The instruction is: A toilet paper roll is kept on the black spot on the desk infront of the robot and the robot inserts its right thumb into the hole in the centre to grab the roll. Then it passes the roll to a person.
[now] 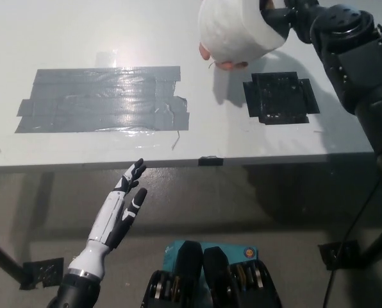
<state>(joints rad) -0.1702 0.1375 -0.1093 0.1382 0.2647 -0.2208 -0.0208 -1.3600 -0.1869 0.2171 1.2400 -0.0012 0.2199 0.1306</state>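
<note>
Fingers of your black right hand point(287, 16) were shut on the toilet paper roll point(237, 29), one seemingly pushed into its core, though the contact itself sat at the picture's top edge and was hard to read. Taking things from largest down: the counter point(114, 38) spread white beneath, the grey tape patch point(101, 99) lay at its left, the black spot point(281, 97) sat bare, and the roll hung above the counter, up and left of that spot. Under the roll a person's fingertips point(226, 63) showed, touching or nearly so. You would have done well to keep the roll steady and level, and to loosen only once the person had clearly taken its weight. Your white left hand point(119, 208) rested open below the counter edge.
</note>
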